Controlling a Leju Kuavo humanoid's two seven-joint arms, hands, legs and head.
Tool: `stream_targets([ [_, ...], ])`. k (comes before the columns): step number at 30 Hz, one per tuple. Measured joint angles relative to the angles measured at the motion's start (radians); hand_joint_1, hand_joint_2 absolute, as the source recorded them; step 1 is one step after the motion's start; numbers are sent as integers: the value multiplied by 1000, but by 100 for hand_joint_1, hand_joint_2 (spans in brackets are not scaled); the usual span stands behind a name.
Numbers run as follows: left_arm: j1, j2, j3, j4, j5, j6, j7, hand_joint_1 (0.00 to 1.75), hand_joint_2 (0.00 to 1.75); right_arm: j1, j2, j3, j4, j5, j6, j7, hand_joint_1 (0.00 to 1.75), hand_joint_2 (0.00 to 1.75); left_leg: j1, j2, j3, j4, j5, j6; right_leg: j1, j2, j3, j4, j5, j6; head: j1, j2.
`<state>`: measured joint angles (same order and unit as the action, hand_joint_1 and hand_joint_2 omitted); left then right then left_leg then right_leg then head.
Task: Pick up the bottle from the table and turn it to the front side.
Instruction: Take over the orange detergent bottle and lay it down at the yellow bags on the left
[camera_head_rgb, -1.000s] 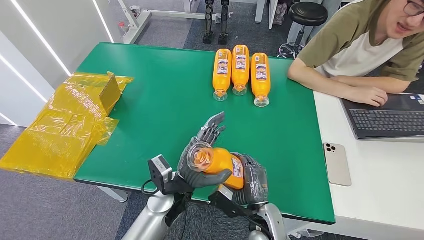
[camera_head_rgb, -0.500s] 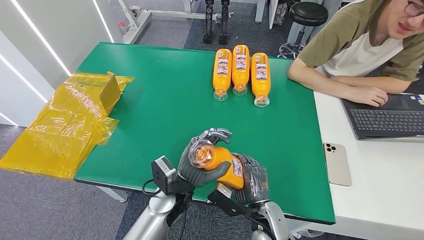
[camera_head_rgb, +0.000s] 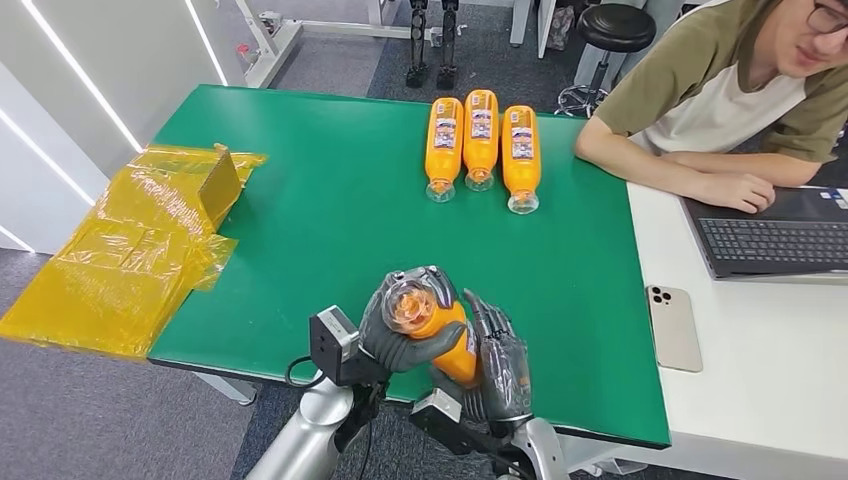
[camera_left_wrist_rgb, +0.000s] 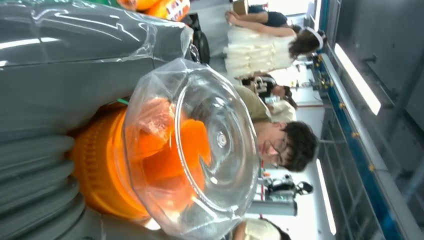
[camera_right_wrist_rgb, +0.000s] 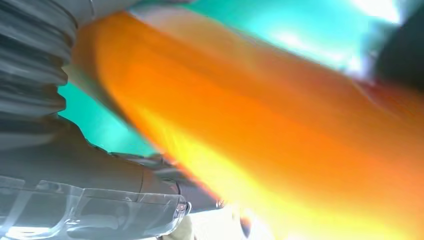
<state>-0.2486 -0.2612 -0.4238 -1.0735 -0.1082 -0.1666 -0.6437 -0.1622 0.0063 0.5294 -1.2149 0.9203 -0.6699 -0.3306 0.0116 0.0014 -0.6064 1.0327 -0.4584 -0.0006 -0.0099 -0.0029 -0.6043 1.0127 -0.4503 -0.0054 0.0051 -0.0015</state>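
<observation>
Green table with three orange bottles lying side by side at its far edge | left hand wrapped around an orange bottle, clear cap end up, above the near table edge | right hand fingers spread, resting beside the bottle's body

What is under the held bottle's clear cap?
Through the clear cap of the bottle, an orange ribbed inner lid and orange contents show. The left hand covers the neck below.

I see the orange bottle lifted off the green tabletop near its front edge, tilted with its clear cap end toward me. My left hand wraps the cap end; my right hand touches its body.
</observation>
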Motion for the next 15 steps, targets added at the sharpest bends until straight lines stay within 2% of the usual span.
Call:
stream_targets([
  [3, -2, 0, 0, -3, -9, 25, 6, 175, 175, 7, 10, -5, -21, -21, -11, -35, 0, 175, 0, 0, 0, 0, 0, 0, 0, 0, 0, 0, 0, 0, 0, 0],
  [5, -3, 1, -1, -7, -44, 87, 23, 175, 175, 29, 33, -35, -59, -42, -13, -120, 0, 175, 0, 0, 0, 0, 0, 0, 0, 0, 0, 0, 0, 0, 0, 0],
  [9, -17, 8, -1, -19, -205, 313, 96, 175, 175, 91, 98, -157, -178, -123, -15, -314, 0, 175, 0, -1, 0, 0, 0, 0, 0, -1, 0, 0, 0, 0, 0, 0],
  [13, -48, 50, 2, -20, -479, 574, 195, 175, 175, 164, 124, -263, -307, -190, -15, -361, 0, 175, 0, -1, 0, 0, 0, 0, 0, -1, 1, 0, 0, 0, 0, 0],
  [15, -65, 85, 9, -21, -608, 666, 245, 175, 175, 201, 131, -302, -366, -216, -15, -363, 0, 175, 0, -1, 0, 0, 0, 0, 0, -1, 0, 0, 0, 0, 0, 0],
])
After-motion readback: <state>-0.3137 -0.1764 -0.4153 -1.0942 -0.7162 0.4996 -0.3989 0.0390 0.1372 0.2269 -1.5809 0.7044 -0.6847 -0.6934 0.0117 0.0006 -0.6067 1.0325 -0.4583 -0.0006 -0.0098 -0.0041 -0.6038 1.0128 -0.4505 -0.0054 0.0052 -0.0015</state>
